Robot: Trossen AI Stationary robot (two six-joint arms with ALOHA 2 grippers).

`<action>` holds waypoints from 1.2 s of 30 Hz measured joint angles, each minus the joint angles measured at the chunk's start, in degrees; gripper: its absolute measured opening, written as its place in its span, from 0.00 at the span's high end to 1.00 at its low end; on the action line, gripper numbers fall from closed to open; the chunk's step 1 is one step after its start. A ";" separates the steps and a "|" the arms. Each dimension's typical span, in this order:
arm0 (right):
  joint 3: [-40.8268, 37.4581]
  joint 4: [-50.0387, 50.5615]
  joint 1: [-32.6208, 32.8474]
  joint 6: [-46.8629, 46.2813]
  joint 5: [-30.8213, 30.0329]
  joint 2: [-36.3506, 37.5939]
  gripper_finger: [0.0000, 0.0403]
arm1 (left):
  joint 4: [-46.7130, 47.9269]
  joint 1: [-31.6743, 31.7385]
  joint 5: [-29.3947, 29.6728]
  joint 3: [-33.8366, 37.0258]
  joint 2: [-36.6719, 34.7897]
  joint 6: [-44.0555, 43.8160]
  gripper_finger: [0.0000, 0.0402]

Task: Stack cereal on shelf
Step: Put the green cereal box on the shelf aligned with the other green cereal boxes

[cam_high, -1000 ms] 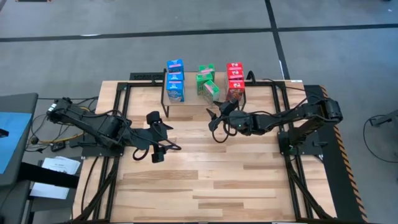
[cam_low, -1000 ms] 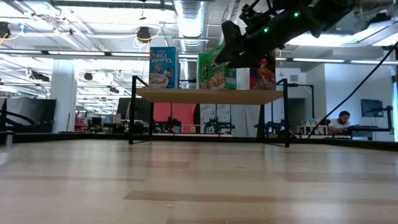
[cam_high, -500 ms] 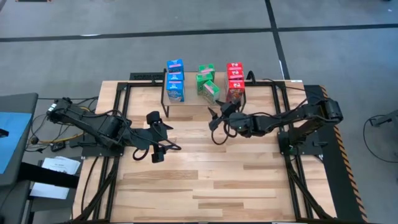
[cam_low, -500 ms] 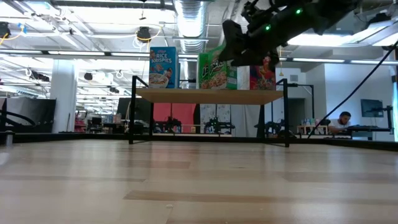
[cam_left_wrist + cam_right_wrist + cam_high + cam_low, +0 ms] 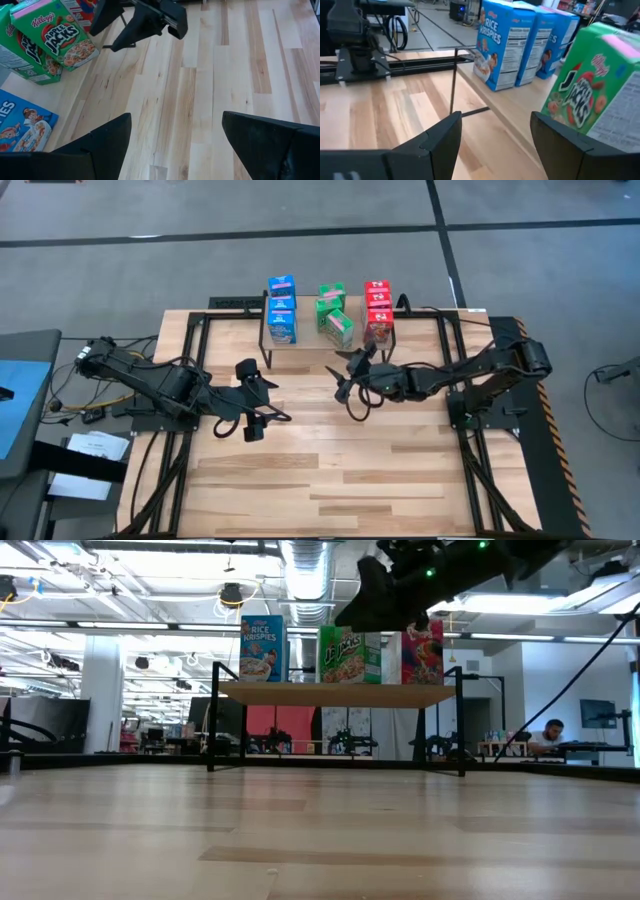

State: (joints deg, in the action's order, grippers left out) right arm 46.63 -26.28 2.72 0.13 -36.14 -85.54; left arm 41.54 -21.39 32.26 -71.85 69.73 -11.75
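Note:
The shelf (image 5: 308, 342) (image 5: 340, 694) stands by the table's far edge on thin black legs. On it stand rows of blue boxes (image 5: 282, 310) (image 5: 502, 45), green boxes (image 5: 334, 316) (image 5: 50, 40) and red boxes (image 5: 378, 310) (image 5: 424, 652). The front green box (image 5: 597, 95) sits turned at an angle on the board. My right gripper (image 5: 344, 378) (image 5: 495, 150) hovers open just on the near side of the shelf, facing the green row and touching nothing. My left gripper (image 5: 266, 402) (image 5: 175, 145) waits open over the table's left middle.
The plank tabletop (image 5: 340, 460) stretches bare toward the near edge. Black frame rails (image 5: 190, 340) run along the table's sides. In the low view, a room with desks and a seated person (image 5: 548, 732) shows beyond the table.
My right gripper has drawn back from the green boxes toward the table's near edge and risen; in the low view it no longer covers the front green box. That box looked tilted then and stands level on the shelf now.

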 joint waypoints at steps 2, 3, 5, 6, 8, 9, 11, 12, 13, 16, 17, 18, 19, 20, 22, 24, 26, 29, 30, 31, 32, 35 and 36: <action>0.09 -0.07 -0.71 0.36 0.04 0.00 0.35 | 0.01 0.01 0.02 -0.01 0.02 0.00 0.24; 0.09 0.00 -1.03 0.36 0.08 0.00 0.35 | 0.00 0.00 0.02 0.01 0.00 -0.01 0.24; 0.09 0.13 -1.62 0.36 0.10 0.00 0.35 | 0.02 -0.02 0.02 -0.01 0.00 -0.02 0.24; 0.09 0.13 -1.90 0.36 0.10 0.00 0.35 | 0.00 -0.02 0.02 -0.01 0.02 0.01 0.24; 0.09 0.13 -2.50 0.34 0.09 0.00 0.35 | 0.01 0.01 0.04 -0.01 0.02 0.00 0.24; 0.09 0.12 -2.75 0.34 0.10 0.00 0.35 | 0.00 0.01 0.04 0.01 0.02 -0.02 0.24; 0.09 0.13 -3.36 0.34 0.06 0.00 0.35 | 0.02 0.00 0.04 -0.01 0.02 -0.02 0.24; 0.09 0.13 -3.57 0.34 0.02 0.00 0.35 | 0.02 0.01 0.04 0.00 0.00 0.01 0.24; 0.09 0.13 -3.74 0.32 0.00 0.00 0.35 | 0.02 0.00 0.04 -0.01 0.00 0.01 0.24; 0.09 0.28 -4.04 0.31 -0.17 0.00 0.35 | 0.00 -0.01 0.06 -0.01 0.00 0.44 0.24; 0.09 0.47 -4.04 0.31 -0.83 0.00 0.35 | 0.00 0.01 0.06 -0.01 0.00 0.48 0.24; 0.09 0.70 -4.02 0.32 -2.20 0.00 0.35 | 0.00 -0.02 0.06 -0.01 0.02 0.50 0.24; 0.09 0.83 -3.98 0.31 -4.09 0.00 0.35 | 0.01 0.01 0.06 0.00 0.02 0.51 0.24; 0.09 0.90 -3.82 0.31 -5.76 0.00 0.35 | 0.01 0.00 0.06 -0.01 0.02 0.51 0.24; 0.09 0.96 -3.81 0.34 -7.64 0.00 0.35 | 0.00 -0.01 0.06 -0.01 0.02 0.51 0.24; 0.09 0.78 -3.84 0.34 -7.75 0.00 0.35 | 0.02 0.01 0.06 -0.01 0.02 0.53 0.24; 0.09 0.70 -3.84 0.34 -7.89 0.00 0.35 | 0.02 -0.01 0.06 -0.01 0.02 0.53 0.24; 0.07 0.86 -3.83 0.34 -8.07 0.00 0.35 | 0.02 0.00 0.06 -0.01 0.02 0.53 0.24; 0.07 0.92 -3.82 0.34 -8.74 0.00 0.35 | 0.02 -0.02 0.06 0.00 0.02 0.51 0.24; 0.06 0.97 -3.82 0.34 -9.82 0.00 0.35 | 0.02 0.01 0.06 -0.01 0.02 0.51 0.24; 0.06 0.98 -3.82 0.34 -10.99 0.00 0.35 | 0.02 0.00 0.06 -0.01 0.02 0.51 0.24; 0.06 0.98 -3.84 0.32 -12.42 0.00 0.35 | 0.03 0.00 0.06 -0.01 0.02 0.49 0.24; 0.06 0.98 -3.84 0.31 -12.42 0.00 0.35 | 0.02 0.01 0.06 -0.01 0.02 0.49 0.24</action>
State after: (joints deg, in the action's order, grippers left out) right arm 46.70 -25.30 -1.13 0.45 -48.56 -85.54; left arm 41.56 -21.39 32.32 -71.85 69.76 -11.27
